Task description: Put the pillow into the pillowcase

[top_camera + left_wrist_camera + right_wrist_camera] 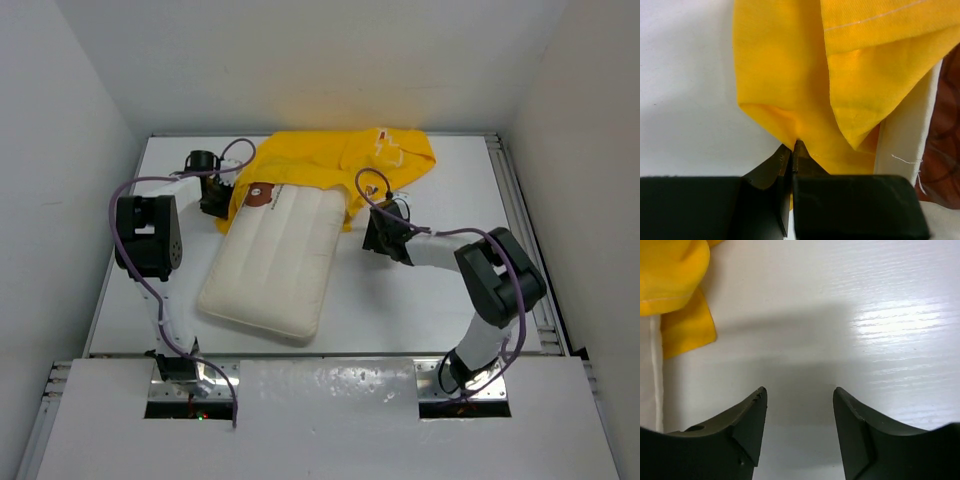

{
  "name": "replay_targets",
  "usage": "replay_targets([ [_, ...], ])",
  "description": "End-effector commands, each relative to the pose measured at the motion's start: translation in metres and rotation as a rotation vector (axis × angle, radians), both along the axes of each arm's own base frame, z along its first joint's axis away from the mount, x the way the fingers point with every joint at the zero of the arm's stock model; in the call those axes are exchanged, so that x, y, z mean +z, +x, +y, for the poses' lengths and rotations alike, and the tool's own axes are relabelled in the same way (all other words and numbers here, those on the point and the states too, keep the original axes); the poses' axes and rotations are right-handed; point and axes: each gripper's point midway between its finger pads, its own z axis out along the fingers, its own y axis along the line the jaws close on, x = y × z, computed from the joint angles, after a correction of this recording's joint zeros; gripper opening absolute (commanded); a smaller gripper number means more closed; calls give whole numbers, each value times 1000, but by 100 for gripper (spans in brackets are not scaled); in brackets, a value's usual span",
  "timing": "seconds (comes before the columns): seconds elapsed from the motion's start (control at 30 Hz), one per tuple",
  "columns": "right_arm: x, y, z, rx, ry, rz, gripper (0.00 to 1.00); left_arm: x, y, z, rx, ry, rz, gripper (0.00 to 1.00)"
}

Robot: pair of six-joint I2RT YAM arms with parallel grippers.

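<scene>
The cream-white pillow (272,262) lies diagonally in the table's middle, its far end under the edge of the yellow pillowcase (330,160), which is bunched at the back. My left gripper (222,205) is at the pillowcase's left edge, shut on a fold of the yellow fabric (790,110); the pillow's edge (902,140) shows to the right. My right gripper (372,232) is open and empty over bare table beside the pillow's right far corner. The pillowcase's hem (675,295) and the pillow's edge (647,380) are at the left of the right wrist view.
The white table (420,300) has a raised rail along its right side (525,250) and white walls close on three sides. Purple cables loop over both arms.
</scene>
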Motion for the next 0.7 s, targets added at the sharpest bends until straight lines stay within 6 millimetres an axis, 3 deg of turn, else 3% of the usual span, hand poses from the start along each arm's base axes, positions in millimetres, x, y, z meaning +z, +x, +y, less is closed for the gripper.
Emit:
replay_targets([
  [0.0, 48, 32, 18, 24, 132, -222, 56, 3, -10, -1, -7, -11, 26, 0],
  [0.1, 41, 43, 33, 43, 152, -162, 58, 5, -11, 0, -9, -5, 24, 0],
  [0.13, 49, 57, 42, 48, 167, -169, 58, 6, -12, 0, -11, -5, 24, 0],
  [0.17, 29, 53, 45, 57, 155, -101, 57, 6, -12, 0, -8, -3, 23, 0],
  [0.23, 18, 63, 52, 49, 158, -72, 53, 8, -12, 1, -7, -4, 19, 0],
  [0.33, 10, 73, 55, 33, 132, -37, 50, 11, -10, 0, -9, -2, 9, 0],
  [0.37, -1, 71, 59, 47, 131, -4, 50, 12, -9, 0, -11, -2, 4, 0],
  [0.43, 4, 81, 66, 74, 125, -9, 50, 13, -8, 1, -8, -1, 1, 0],
  [0.57, -7, 68, 64, 54, 52, 106, 44, 16, -6, 1, -4, 0, 3, 0],
  [0.67, -11, 45, 60, 58, 56, 179, 42, 20, -6, 1, -9, -4, -5, 0],
])
